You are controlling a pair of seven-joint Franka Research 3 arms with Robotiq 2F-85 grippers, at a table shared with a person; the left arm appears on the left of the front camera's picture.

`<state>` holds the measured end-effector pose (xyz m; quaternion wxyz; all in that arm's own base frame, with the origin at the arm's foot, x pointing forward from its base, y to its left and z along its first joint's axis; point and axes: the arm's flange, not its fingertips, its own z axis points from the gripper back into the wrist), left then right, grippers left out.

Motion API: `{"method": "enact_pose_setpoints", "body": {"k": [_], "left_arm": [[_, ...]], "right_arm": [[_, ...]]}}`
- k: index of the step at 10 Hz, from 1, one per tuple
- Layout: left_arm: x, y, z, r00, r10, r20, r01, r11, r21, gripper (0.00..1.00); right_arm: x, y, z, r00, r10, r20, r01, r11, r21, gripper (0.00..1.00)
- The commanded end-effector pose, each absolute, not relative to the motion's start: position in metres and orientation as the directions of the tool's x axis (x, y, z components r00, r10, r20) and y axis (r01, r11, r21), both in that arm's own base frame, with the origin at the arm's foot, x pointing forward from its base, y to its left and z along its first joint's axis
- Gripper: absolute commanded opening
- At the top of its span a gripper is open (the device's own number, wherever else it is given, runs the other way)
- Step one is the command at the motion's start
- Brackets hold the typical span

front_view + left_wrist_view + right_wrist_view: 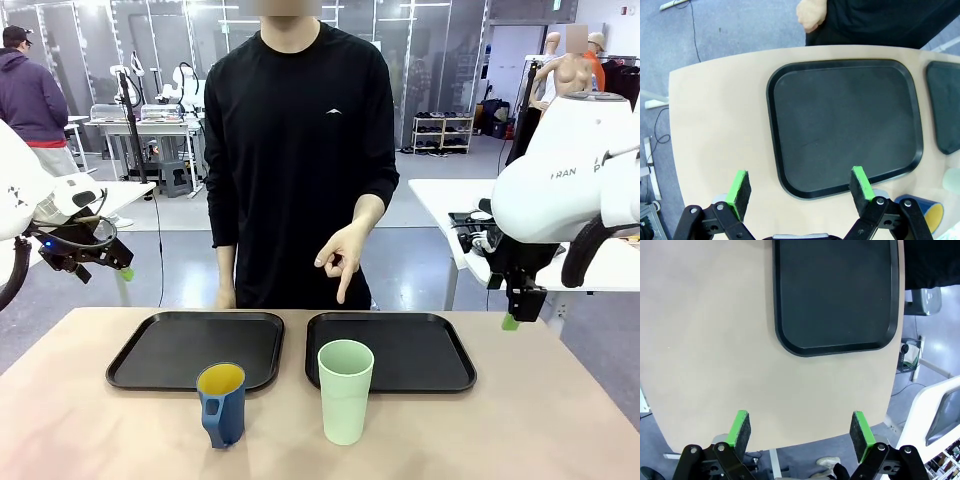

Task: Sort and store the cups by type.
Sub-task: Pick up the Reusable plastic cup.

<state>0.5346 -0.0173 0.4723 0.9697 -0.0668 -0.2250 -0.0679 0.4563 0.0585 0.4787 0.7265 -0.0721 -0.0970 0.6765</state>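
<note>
While both arms hang clear at the table's ends, the two cups sit on bare table (520,430), neither one in a tray.

Cups:
- blue mug (222,405): upright, yellow inside, handle turned roughly toward the robot's side. It stands just in front of the near right corner of the left tray (170,350).
- mint tumbler (345,390): upright, just in front of the near left corner of the right tray (420,345). It is close to the mug but not touching it.
- Both trays are black, side by side, with a narrow gap between them.

Left gripper (125,272):
- held up over the table near its left end.
- left wrist view: fingers spread wide, nothing between the green pads (740,187).
- the left tray's near edge lies under it. The mug's rim and a sliver of the tumbler show at the lower right corner of that view.

Right gripper (511,321):
- raised beside the table's right end.
- right wrist view: fingers wide apart, nothing held.
- below it lie bare tabletop and the table's edge, with the right tray farther ahead.

Person:
- stands at the far side, behind the trays.
- one hand (340,258) is raised with the index finger pointing down, above the far left part of the right tray.
- the other hand (812,14) hangs at the far table edge, behind the left tray.
</note>
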Motion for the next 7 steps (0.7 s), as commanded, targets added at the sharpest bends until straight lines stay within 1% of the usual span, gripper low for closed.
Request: {"method": "enact_pose_setpoints", "body": {"k": [1, 3, 4, 6, 7], "left_arm": [[0.534, -0.015, 0.473, 0.887, -0.097, 0.452, 0.160, 0.982, -0.103, 1.00], [0.534, -0.015, 0.473, 0.887, -0.097, 0.452, 0.160, 0.982, -0.103, 1.00], [0.534, -0.015, 0.473, 0.887, -0.097, 0.452, 0.160, 0.982, -0.103, 1.00], [0.534, -0.015, 0.473, 0.887, -0.097, 0.452, 0.160, 0.982, -0.103, 1.00], [0.534, -0.015, 0.473, 0.887, -0.097, 0.452, 0.160, 0.982, -0.103, 1.00]], "right_arm": [[0.457, 0.058, 0.479, 0.069, 0.997, 0.040, -0.968, 0.077, -0.240, 1.00], [0.456, 0.058, 0.479, 0.066, 0.997, 0.044, -0.969, 0.074, -0.237, 1.00], [0.463, 0.060, 0.467, 0.000, 0.996, 0.089, -0.985, 0.015, -0.171, 1.00], [0.466, 0.065, 0.440, -0.085, 0.976, 0.200, -0.989, -0.058, -0.134, 1.00], [0.467, 0.069, 0.423, -0.126, 0.948, 0.292, -0.988, -0.093, -0.123, 1.00]]}}
